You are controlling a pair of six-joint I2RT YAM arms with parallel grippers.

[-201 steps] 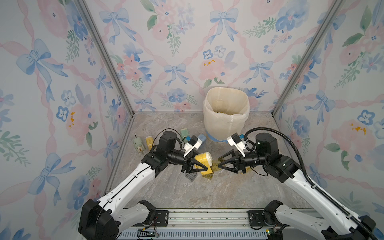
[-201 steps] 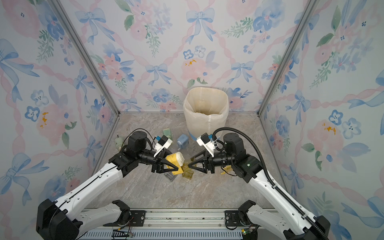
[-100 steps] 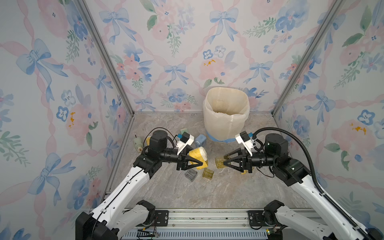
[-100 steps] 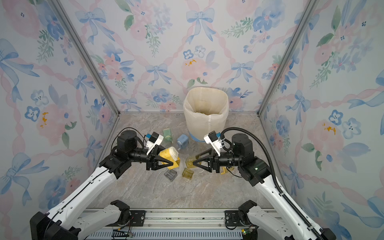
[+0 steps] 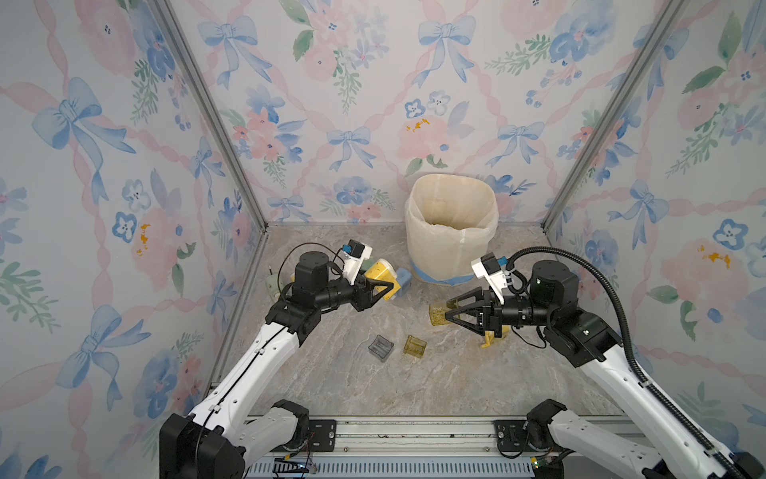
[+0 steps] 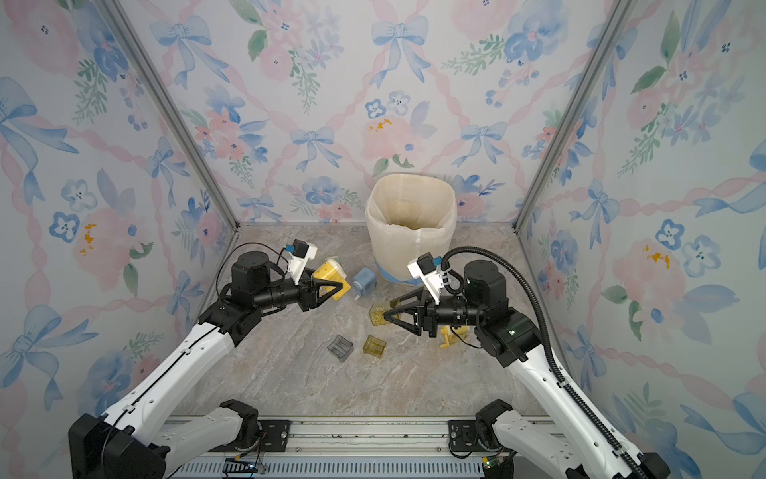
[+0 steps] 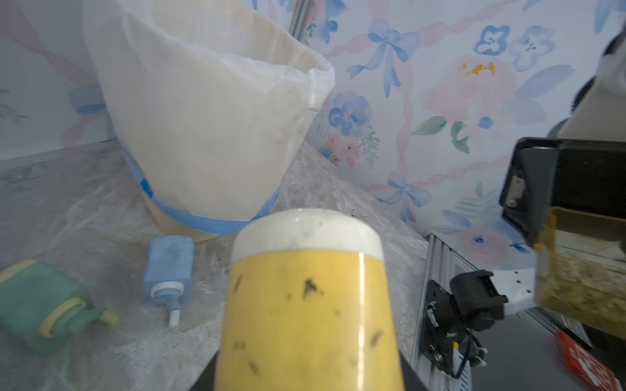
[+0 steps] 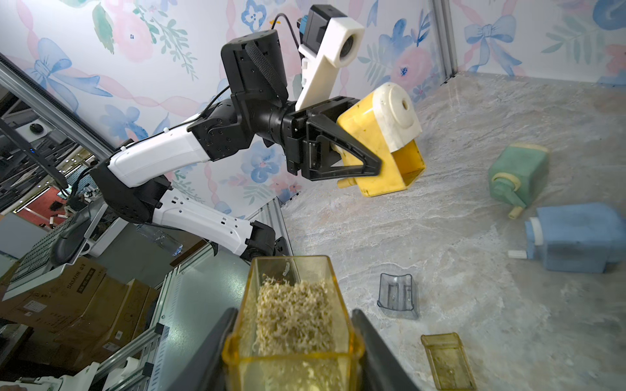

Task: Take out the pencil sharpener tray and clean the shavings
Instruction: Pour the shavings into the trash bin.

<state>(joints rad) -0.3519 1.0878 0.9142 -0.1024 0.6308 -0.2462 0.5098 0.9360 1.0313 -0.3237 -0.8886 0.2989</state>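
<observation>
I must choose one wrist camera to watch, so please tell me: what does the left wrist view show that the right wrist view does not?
Only the left wrist view: the bin.
Only the right wrist view: the grey tray and the loose yellow tray, both lying on the table, and the left arm.
Both: the yellow sharpener, the green sharpener, the blue sharpener, and the full tray held in the right claw.
</observation>
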